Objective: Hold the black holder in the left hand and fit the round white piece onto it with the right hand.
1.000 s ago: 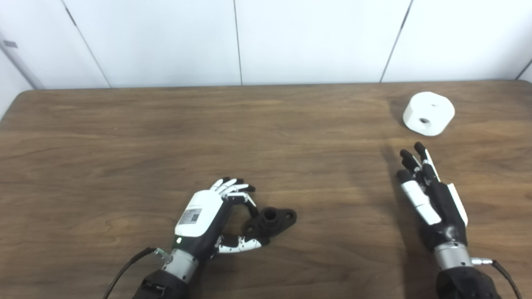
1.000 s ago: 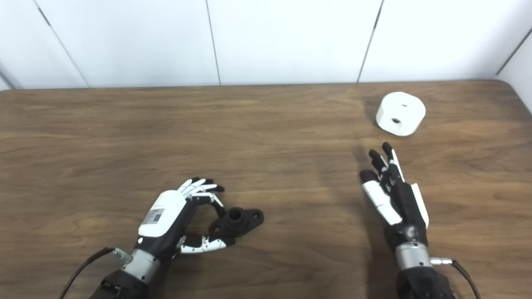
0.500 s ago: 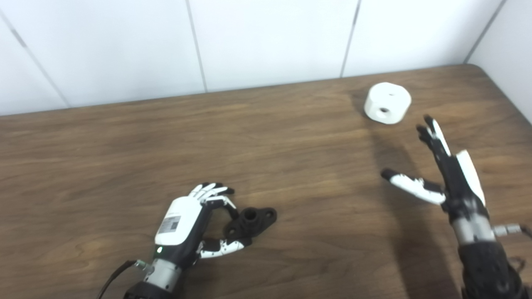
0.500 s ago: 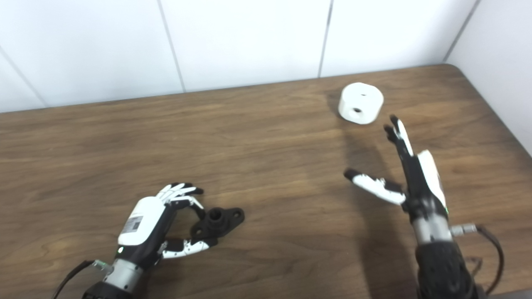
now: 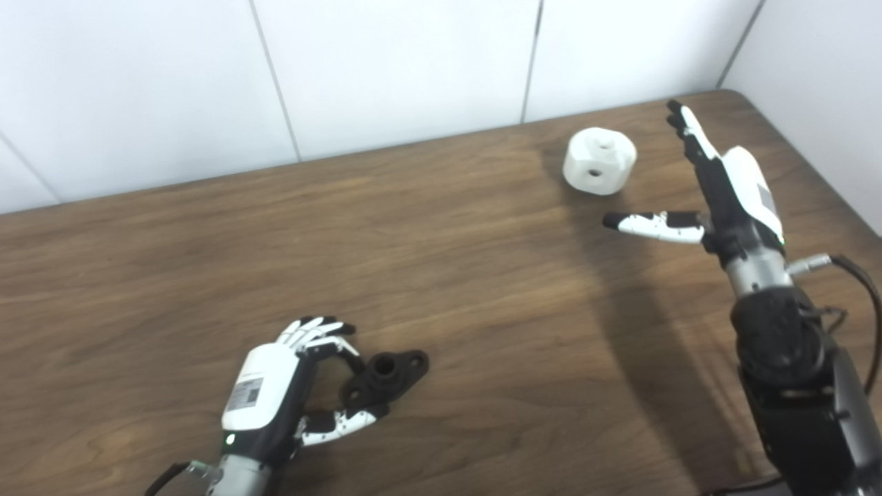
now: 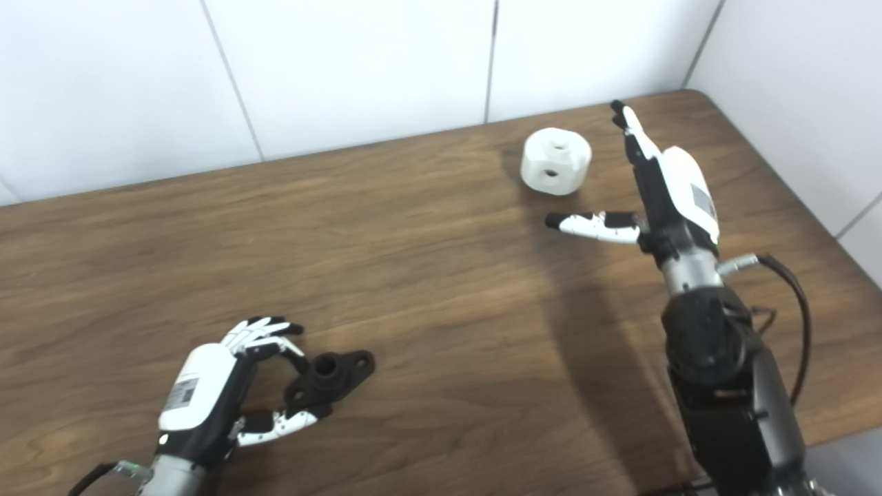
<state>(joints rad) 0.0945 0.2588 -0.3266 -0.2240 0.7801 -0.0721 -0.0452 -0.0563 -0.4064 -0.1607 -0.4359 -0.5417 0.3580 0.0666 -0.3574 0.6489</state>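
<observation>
I observe the black holder (image 5: pixel 384 375) lying flat on the wooden table (image 5: pixel 441 289) near its front edge. My left hand (image 5: pixel 275 393) curls around the holder's near end, fingers and thumb at it, though I cannot tell whether the grasp is firm. My right hand (image 5: pixel 716 193) is spread wide, empty, raised just beside the round white piece (image 5: pixel 598 161) at the far right.

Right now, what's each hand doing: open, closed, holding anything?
Left hand: closed on the black holder.
Right hand: open, empty, beside the white piece.
</observation>
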